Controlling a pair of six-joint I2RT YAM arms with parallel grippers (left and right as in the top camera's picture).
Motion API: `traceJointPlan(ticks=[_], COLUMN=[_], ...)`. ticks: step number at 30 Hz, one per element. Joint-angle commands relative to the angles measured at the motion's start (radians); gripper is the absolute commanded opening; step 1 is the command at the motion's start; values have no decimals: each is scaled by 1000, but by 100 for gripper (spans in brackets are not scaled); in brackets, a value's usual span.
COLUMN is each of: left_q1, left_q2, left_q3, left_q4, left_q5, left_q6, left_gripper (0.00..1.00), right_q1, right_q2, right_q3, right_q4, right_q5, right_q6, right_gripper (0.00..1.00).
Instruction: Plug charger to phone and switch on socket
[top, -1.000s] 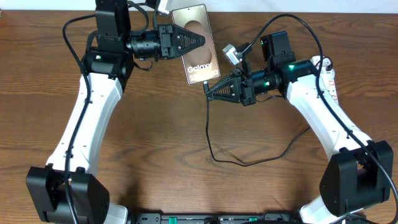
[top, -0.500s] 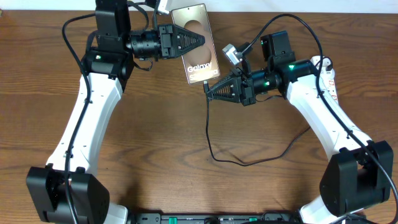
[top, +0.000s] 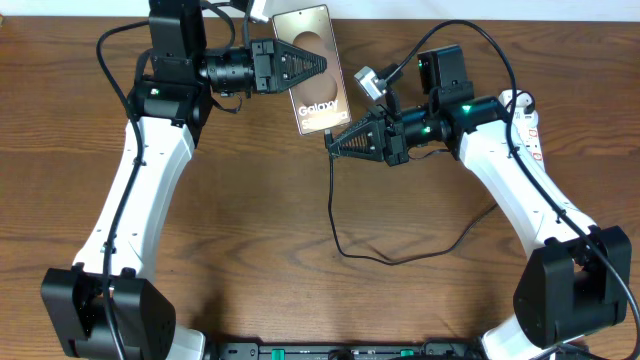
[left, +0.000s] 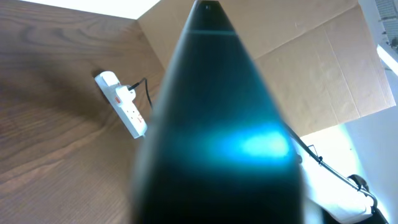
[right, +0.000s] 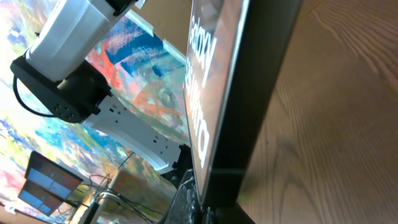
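Both arms have hardly moved since a moment ago. The phone (top: 320, 105) is still in the same place over the bench (top: 250, 220).

From above, the brown wooden bench fills the view. The left arm (top: 135, 190) goes up the left side and turns in toward the middle at the far edge. The right arm (top: 520, 190) goes up the right side and points left.

The phone is held at the far middle of the bench. Its shiny brown face with the white word "Galaxy" is turned up to the camera above. The left claw (top: 320, 66) is closed on the phone and pinches it from the left, with one finger lying over the top half of the face.

The socket (top: 534, 130) lies at the far right, partly hidden behind the right arm and well apart from the phone. The left wrist camera shows it as a white strip with red marks, beside a big dark blur.

The right claw (top: 333, 145) is closed on the end of the charger (top: 332, 200), just below the phone's bottom edge. I cannot tell if the plug tip touches the phone. The thin black cable hangs down from the claw, curls on the bench and runs off to the right. The right wrist camera sees the phone's edge and letters very close.
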Motion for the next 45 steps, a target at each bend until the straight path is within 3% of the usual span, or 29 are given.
traceJointPlan(ticks=[1,24,36,40,45], left_q1=[-4,-7,35,34,10], left_q2=[-6,-6,-6,-6,-6], left_q3=[16,16,17,17,16], left_q4=[4,-63,-34,-138,-395], left_q5=[85,51,-251,-385,-619], left_q6=[24,77,46,92,115], left_gripper=[7,7,7,7,7], right_q1=[-2,-2,-2,-2,-2], right_q2=[-26,-26,-26,-26,-26], right_q3=[2,2,2,2,2], right_q4=[8,63,64,67,70], right_q5=[-28,-28,-28,-28,79], right_q6=[22,82,82,82,82], right_gripper=[1,1,1,1,1])
